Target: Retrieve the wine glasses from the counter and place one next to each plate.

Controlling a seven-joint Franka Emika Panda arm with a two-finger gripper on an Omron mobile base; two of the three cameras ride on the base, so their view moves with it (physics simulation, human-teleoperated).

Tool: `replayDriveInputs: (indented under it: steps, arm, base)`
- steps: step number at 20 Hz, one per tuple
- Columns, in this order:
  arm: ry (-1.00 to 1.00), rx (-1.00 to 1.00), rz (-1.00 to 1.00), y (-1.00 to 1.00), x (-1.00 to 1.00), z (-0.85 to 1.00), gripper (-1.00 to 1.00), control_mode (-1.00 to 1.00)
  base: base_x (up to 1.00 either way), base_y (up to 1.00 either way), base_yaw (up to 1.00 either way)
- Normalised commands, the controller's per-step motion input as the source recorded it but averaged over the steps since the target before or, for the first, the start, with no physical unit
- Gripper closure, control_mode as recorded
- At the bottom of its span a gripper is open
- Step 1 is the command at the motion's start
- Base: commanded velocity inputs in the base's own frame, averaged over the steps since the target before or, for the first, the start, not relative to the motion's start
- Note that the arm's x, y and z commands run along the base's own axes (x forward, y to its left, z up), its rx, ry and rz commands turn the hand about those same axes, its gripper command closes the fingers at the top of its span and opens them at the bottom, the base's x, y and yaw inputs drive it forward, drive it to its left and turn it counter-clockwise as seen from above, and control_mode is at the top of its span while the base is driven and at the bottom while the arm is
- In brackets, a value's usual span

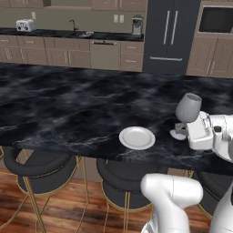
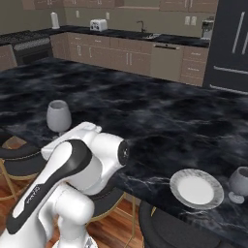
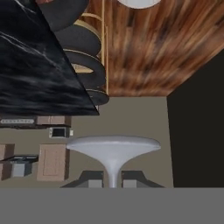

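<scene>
Beside plate (image 1: 137, 137): wine glass (image 1: 188, 108) upright, bowl up (stem pinched by pincer (image 3: 113, 179)).

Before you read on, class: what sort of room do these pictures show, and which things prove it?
A home kitchen, rendered rather than real. A black marble island with stools carries a white plate; behind it a counter holds a toaster and a sink tap, beside a dark fridge.
</scene>
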Motion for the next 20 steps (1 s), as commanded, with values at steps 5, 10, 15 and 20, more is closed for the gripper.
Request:
replayDriveInputs:
  steps: [5,10,15,20]
  arm:
    - [0.0,-0.11,-0.04,-0.13,0.58,-0.15,1.0,-1.0]
    - [0.01,-0.13,-0.12,-0.17,0.71,-0.22,1.0,-1.0]
    - [0.07,-0.04,-0.02,-0.55,0.53,-0.21,1.0,-1.0]
    - [0.08,-0.01,0.0,-0.61,0.39,-0.24,1.0,-1.0]
  base:
    - [0.0,0.0,0.0]
    - [0.0,0.0,0.0]
    - [0.0,0.0,0.0]
    - [0.0,0.0,0.0]
